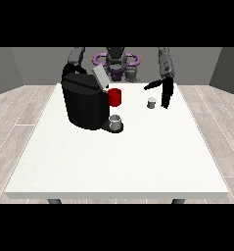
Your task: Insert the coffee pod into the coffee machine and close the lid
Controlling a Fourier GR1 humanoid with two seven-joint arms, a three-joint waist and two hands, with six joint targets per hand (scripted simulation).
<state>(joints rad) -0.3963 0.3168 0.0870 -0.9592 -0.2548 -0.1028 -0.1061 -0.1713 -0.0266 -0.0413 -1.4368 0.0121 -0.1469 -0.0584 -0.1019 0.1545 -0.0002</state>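
Matt white table, black plastic-looking coffee machine, wood-plank floor.

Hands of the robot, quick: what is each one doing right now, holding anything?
Hand at the view's right: open, fingers pointing down, holding nothing, beside the small grey coffee pod.
Hand at the view's left: hidden behind the black coffee machine; cannot be told.

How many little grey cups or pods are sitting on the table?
2. One grey cup stands on the coffee machine's tray at its front. The other, a small grey pod, sits on the table beside the hand at the view's right. The machine may hide more.
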